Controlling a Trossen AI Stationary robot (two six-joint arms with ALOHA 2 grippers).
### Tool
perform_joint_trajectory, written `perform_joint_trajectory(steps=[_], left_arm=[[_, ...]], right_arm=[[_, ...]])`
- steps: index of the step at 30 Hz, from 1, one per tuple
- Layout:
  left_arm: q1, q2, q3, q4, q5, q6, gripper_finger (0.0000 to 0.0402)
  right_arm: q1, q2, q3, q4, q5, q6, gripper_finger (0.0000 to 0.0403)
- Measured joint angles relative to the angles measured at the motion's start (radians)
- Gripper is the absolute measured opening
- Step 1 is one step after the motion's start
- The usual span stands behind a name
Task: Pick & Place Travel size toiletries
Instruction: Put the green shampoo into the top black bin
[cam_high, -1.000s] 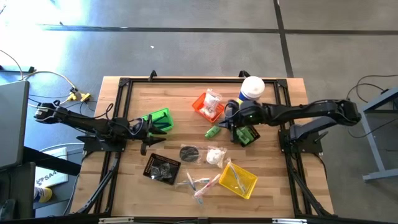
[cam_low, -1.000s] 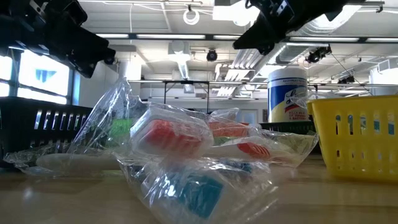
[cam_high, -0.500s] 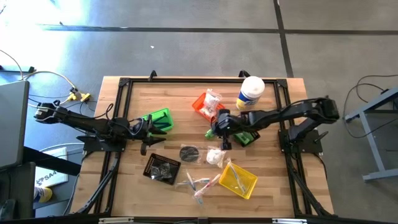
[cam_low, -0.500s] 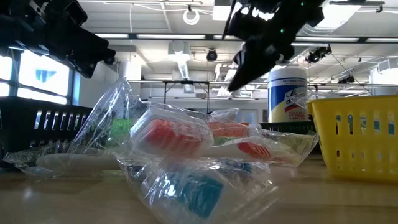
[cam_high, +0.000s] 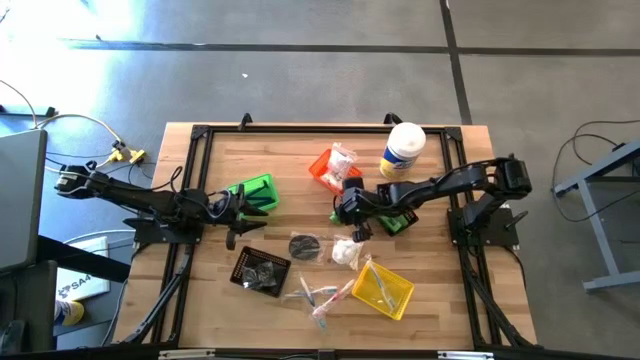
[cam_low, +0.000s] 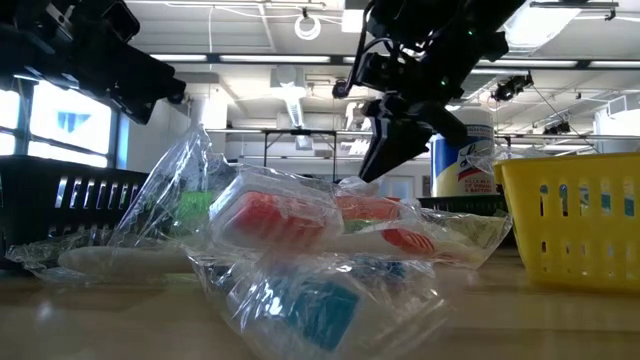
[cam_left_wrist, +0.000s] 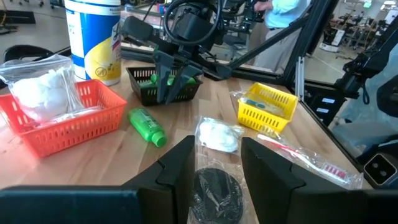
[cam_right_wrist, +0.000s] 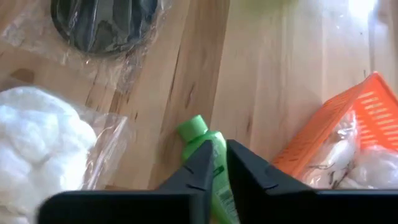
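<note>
Setting: a wooden table with a dark frame stands on a grey floor.
High view: the right gripper reaches to the table's middle, over the green mini bottle; an orange bin with a white packet lies just beyond; the white canister stands near the far edge; the left gripper waits by the green bin; a yellow bin and a black bin sit nearer the front.
Low view: clear-wrapped items fill the foreground; the right gripper hangs above them.
Left wrist view: the left gripper's fingers stand apart, holding nothing; the bottle lies on the wood between the orange bin and a cotton packet.
Right wrist view: the fingers are parted a sliver over the bottle; I cannot tell whether they touch it.
</note>
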Motion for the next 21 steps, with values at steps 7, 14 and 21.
perform_joint_trajectory(steps=[7, 14, 21], left_arm=[[0.000, 0.000, 0.000, 0.000, -0.005, 0.005, 0.0126], [0.000, 0.000, 0.000, 0.000, -0.006, 0.007, 0.0126], [0.000, 0.000, 0.000, 0.000, -0.006, 0.005, 0.0126]], right_arm=[[0.000, 0.000, 0.000, 0.049, -0.003, -0.085, 0.0166], [-0.024, 0.000, 0.000, 0.063, -0.007, -0.093, 0.0164], [-0.059, 0.002, 0.000, 0.061, -0.099, 0.015, 0.0022]])
